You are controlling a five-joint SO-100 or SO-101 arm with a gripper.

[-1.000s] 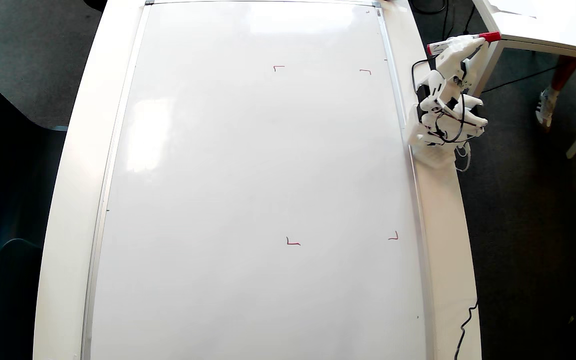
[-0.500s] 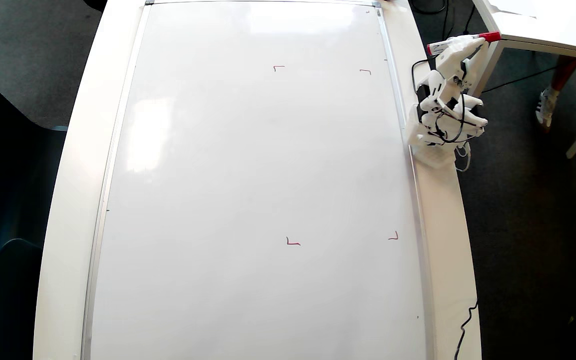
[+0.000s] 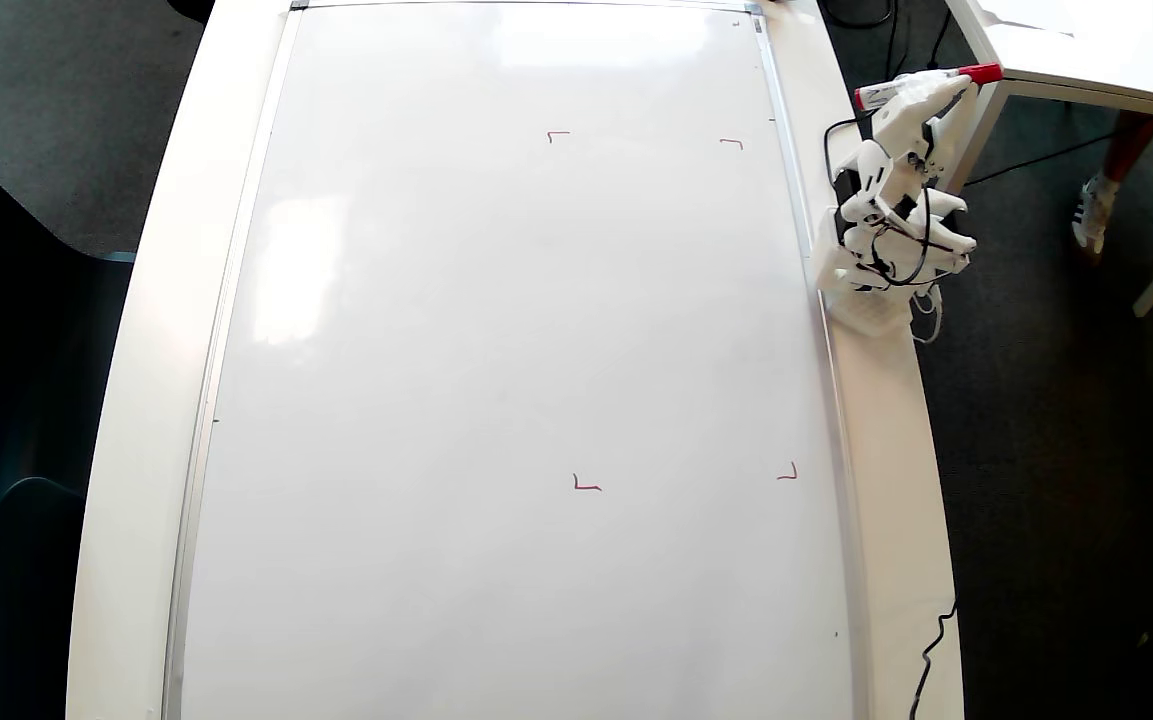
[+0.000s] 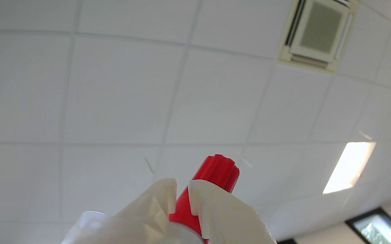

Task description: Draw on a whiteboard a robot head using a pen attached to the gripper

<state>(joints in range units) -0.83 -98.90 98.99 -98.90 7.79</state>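
Two fingers (image 4: 181, 193) of your gripper (image 3: 921, 88) clamp the pen (image 4: 212, 183), folded back beside the whiteboard (image 3: 516, 380), which lies well apart.

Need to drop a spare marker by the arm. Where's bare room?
Free: the whiteboard, bare except four red corner marks, and the left table rim. Crowded: the right rim at the arm base, where the claw holds the pen.

In the overhead view, the arm (image 3: 886, 220) stands right of the whiteboard (image 3: 496, 400).
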